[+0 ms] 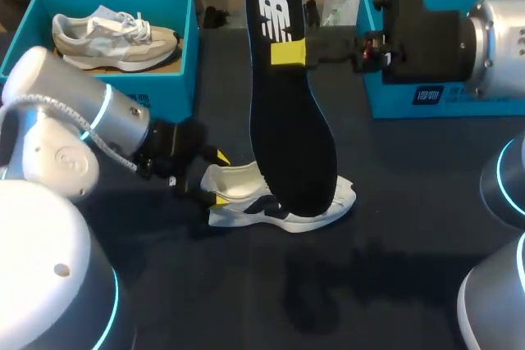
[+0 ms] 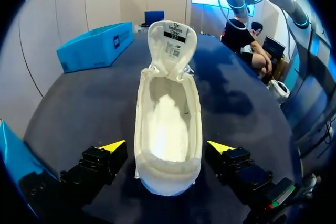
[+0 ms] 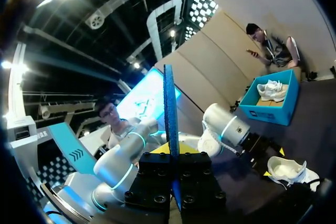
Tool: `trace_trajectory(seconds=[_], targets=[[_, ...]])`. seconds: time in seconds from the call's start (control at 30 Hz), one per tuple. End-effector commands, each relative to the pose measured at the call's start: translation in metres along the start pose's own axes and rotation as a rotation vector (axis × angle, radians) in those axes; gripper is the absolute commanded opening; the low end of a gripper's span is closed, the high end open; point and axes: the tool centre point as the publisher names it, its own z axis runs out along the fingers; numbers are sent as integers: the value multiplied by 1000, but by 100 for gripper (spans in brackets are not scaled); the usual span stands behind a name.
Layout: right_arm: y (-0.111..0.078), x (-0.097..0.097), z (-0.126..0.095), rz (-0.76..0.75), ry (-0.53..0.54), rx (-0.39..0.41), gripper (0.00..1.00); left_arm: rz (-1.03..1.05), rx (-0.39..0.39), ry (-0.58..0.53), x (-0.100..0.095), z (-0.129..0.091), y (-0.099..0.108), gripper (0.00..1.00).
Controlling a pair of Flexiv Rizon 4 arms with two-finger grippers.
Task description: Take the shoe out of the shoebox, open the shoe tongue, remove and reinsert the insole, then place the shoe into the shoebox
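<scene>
Black insole (image 1: 291, 120) pinched upright in right hand (image 1: 287, 53); shoe (image 2: 168, 108) between open left hand (image 2: 167, 147) fingers

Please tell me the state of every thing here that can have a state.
insole: out of the shoe, held upright
shoe: on table, tongue open, no insole
left gripper: open, astride the heel
right gripper: shut on insole
left shoebox: open, second shoe inside
right shoebox: open
</scene>
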Motion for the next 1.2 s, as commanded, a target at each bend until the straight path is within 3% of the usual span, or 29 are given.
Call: trace_trajectory(seconds=[0.03,0.37,0.93,1.07,1.2], targets=[[0,0,4,2,-4,0,0,2,-153,32,-4,-5,-8,100],[0,0,4,2,-4,0,0,11,-349,40,2,-9,-12,100],[0,0,4,2,-4,0,0,-22,-607,21,-1,-21,-19,100],[0,0,4,2,-4,0,0,12,-641,-10,-2,-25,-20,100],[0,0,4,2,-4,0,0,27,-627,-11,-3,-27,-22,100]])
